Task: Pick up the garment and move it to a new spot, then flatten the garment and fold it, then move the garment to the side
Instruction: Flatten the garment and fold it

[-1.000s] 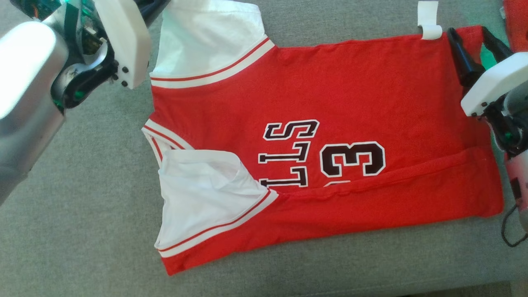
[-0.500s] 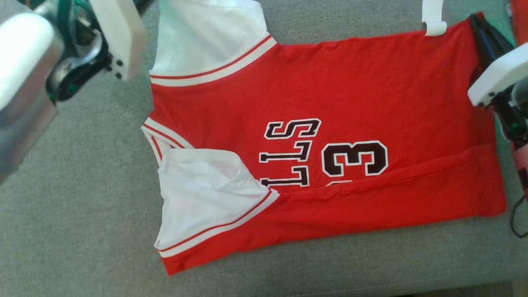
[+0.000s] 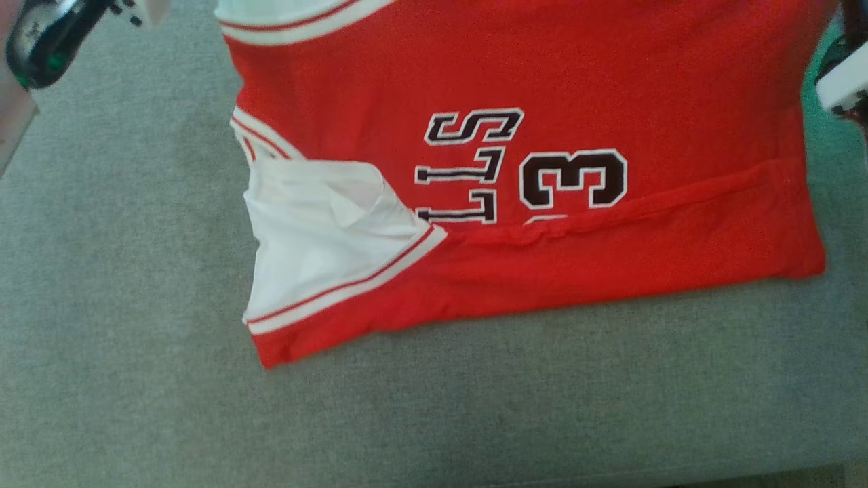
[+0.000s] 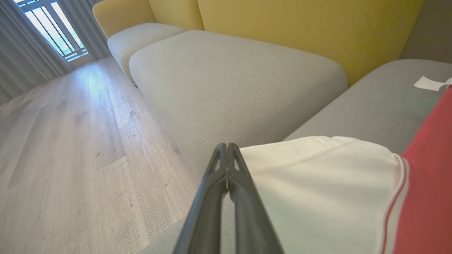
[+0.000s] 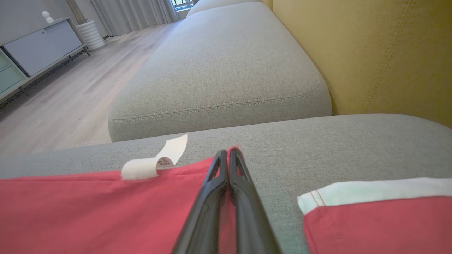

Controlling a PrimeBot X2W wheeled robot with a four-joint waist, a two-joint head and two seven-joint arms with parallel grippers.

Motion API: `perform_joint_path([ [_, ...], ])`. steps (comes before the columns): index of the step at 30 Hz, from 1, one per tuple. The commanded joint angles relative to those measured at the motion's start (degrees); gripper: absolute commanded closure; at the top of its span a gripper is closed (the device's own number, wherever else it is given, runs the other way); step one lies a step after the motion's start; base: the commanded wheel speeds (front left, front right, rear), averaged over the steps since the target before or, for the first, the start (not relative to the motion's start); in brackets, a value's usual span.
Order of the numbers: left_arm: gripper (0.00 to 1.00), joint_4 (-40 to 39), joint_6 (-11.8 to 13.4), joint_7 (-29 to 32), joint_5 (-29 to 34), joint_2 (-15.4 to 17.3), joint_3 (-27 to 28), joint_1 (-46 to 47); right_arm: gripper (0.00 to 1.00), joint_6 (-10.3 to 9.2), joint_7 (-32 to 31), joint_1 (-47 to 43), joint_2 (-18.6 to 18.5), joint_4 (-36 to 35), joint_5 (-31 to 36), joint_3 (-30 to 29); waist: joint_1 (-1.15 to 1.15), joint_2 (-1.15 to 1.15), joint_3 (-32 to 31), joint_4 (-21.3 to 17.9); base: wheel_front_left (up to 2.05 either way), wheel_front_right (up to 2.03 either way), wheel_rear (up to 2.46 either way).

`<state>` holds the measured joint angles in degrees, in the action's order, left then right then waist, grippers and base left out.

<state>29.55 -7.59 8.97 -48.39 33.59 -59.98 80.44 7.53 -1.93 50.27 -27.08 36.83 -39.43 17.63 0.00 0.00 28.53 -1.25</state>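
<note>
Garment point(image 3: 542, 68), soft, light and limp, lies flat toward the cushion's point(image 3: 135, 339) far edge, right hand point(image 5: 227, 153) clamped on its hem corner point(image 5: 208, 165), left hand point(image 4: 227, 148) closed at the sleeve point(image 4: 317, 183) edge, both likely good holds.

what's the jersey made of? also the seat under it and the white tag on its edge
The jersey looks like soft knit cloth, maybe cotton or a blend: matte red, gentle creases, a stitched hem. The seat cushion looks like grey woven upholstery, matte, with a visible coarse weave. The tag is a thin white label, possibly satin or a papery synthetic: it holds a curl and carries small print.
</note>
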Motion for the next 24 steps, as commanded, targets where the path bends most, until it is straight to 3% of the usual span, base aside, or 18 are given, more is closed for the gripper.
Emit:
perform_joint_path([
  [1,1.00,0.0,0.2,-1.3,-0.6,1.9,3.4,3.4,1.00,-0.04,0.9,0.3,-1.3,-1.2,-0.6,-0.1,0.00,0.00,-0.4,0.2,0.00,0.00,0.00],
  [9,1.00,-2.0,0.2,-4.7,-2.3,2.7,2.7,-1.1,1.00,-0.04,1.5,-3.7,-2.8,-2.7,-2.2,0.6,0.00,0.00,-2.3,1.8,0.00,0.00,0.00],
  [13,1.00,-6.7,1.1,-6.7,-3.2,5.1,2.6,-5.9,1.00,-0.04,1.6,-7.9,-4.6,-5.0,-3.6,0.5,0.00,0.00,-3.7,3.1,0.00,0.00,0.00],
  [24,1.00,-27.0,10.5,-9.6,-6.1,14.6,2.1,-22.2,1.00,-0.04,1.2,-20.1,-8.1,-11.7,-6.0,-3.3,0.00,0.00,-6.5,5.2,0.00,0.00,0.00],
])
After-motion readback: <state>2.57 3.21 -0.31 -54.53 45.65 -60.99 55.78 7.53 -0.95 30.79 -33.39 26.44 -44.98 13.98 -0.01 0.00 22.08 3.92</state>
